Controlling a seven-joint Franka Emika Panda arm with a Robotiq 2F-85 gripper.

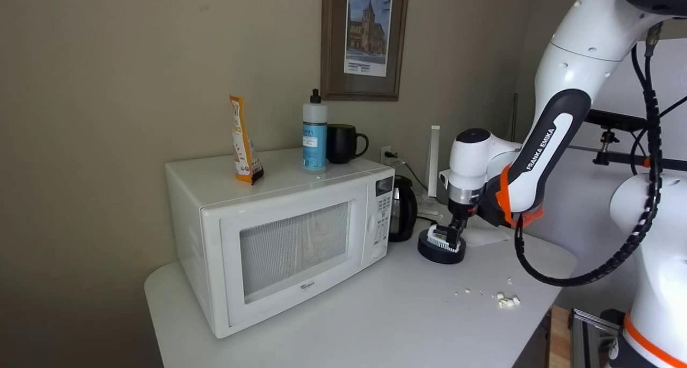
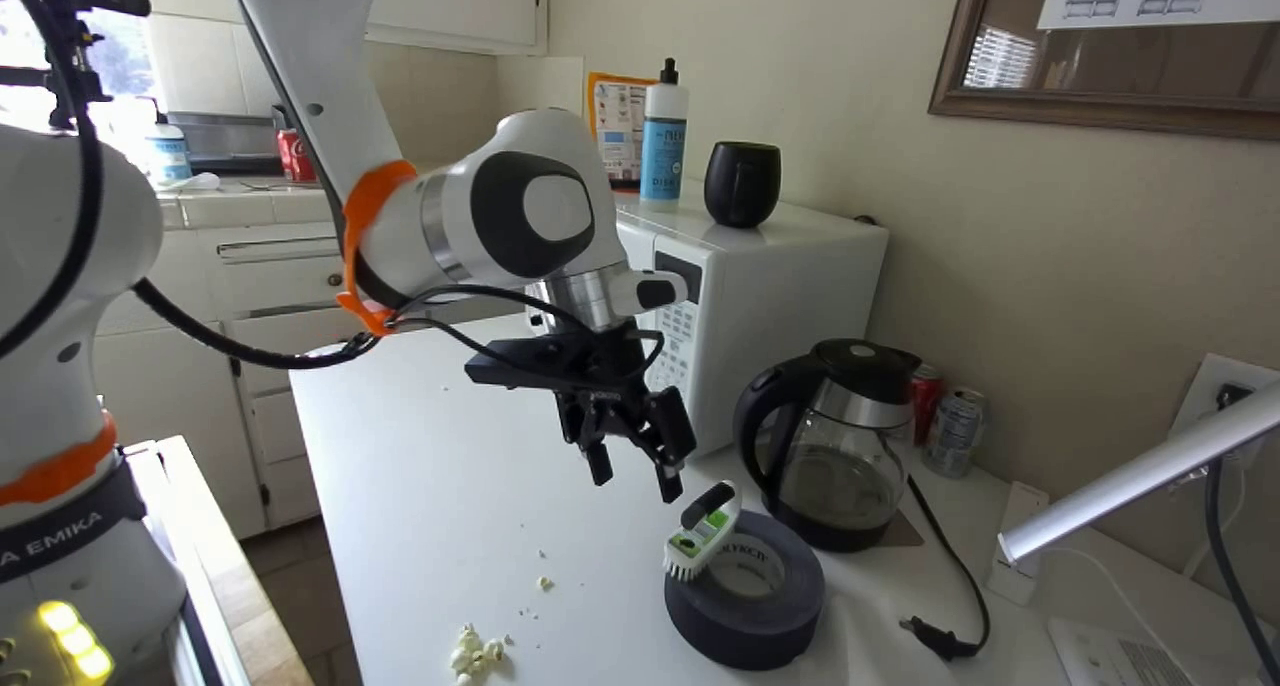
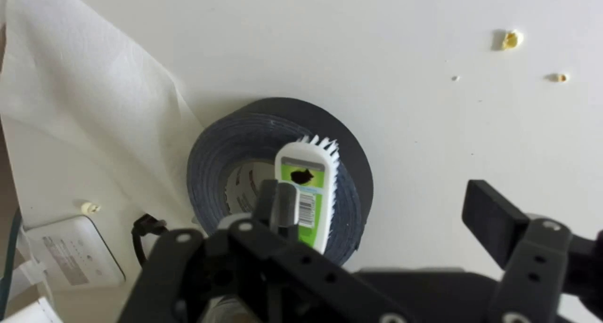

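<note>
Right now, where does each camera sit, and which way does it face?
In an exterior view: before the white boxy microwave, facing its front; the white jointed robot arm shows.
In an exterior view: nearer the black and glass kettle than the microwave, facing over the white table; arm and open black end effector show.
Wrist view: on the arm, facing down at the dark round tape roll and white-bristled brush; end effector fingers show.
Both exterior views share the blue-labelled bottle and rounded black mug.
</note>
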